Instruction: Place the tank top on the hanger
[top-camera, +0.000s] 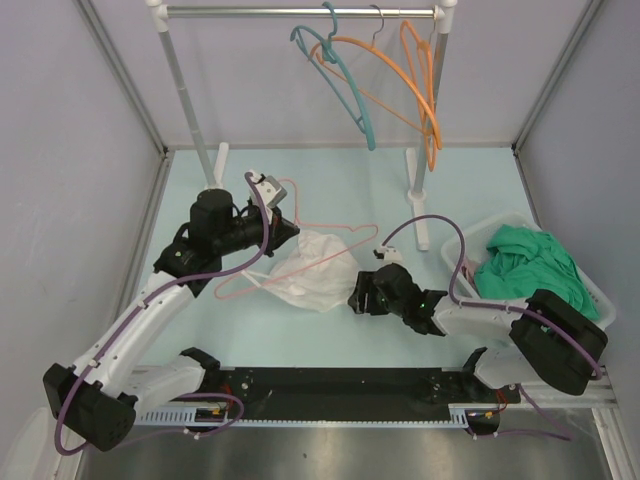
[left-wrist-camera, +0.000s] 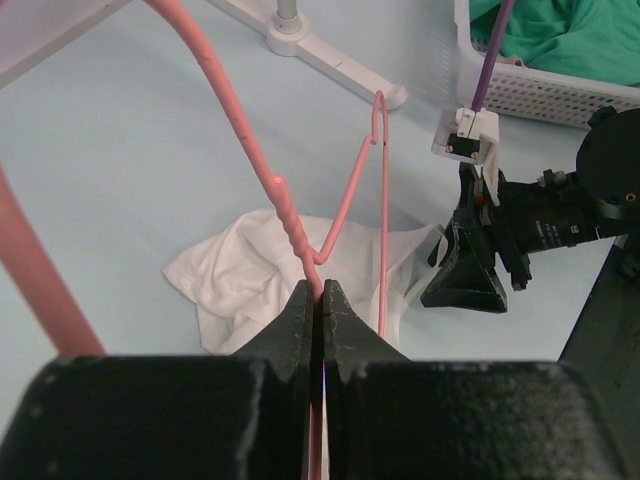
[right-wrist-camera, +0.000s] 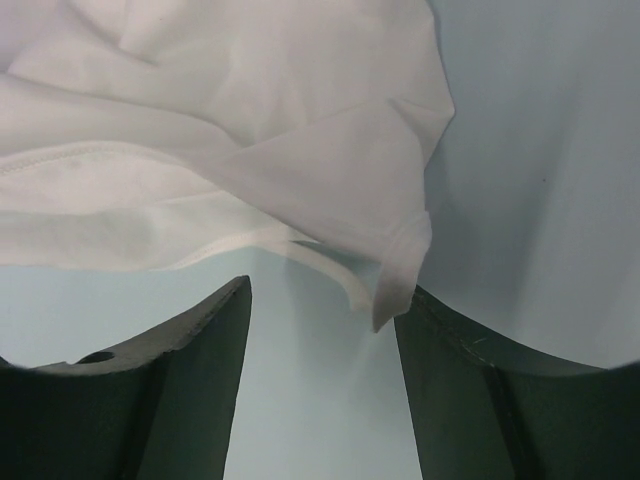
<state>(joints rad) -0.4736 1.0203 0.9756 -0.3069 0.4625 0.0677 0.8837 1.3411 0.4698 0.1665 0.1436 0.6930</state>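
Note:
The pale pink hanger (top-camera: 336, 225) lies tilted over the white tank top (top-camera: 315, 268), which is crumpled on the table. My left gripper (top-camera: 285, 232) is shut on the hanger's wire; in the left wrist view the jaws (left-wrist-camera: 320, 292) pinch the pink wire (left-wrist-camera: 383, 200) above the tank top (left-wrist-camera: 240, 275). My right gripper (top-camera: 358, 295) is open and low at the tank top's right edge. In the right wrist view the gripper (right-wrist-camera: 322, 300) is empty, and a hem of the tank top (right-wrist-camera: 200, 120) hangs just ahead of the fingers, touching the right fingertip (right-wrist-camera: 440, 330).
A clothes rack at the back holds a teal hanger (top-camera: 345, 80) and orange hangers (top-camera: 420, 90); its base foot (top-camera: 420, 200) stands behind the right gripper. A white basket (top-camera: 470, 225) with a green garment (top-camera: 525, 260) sits at the right.

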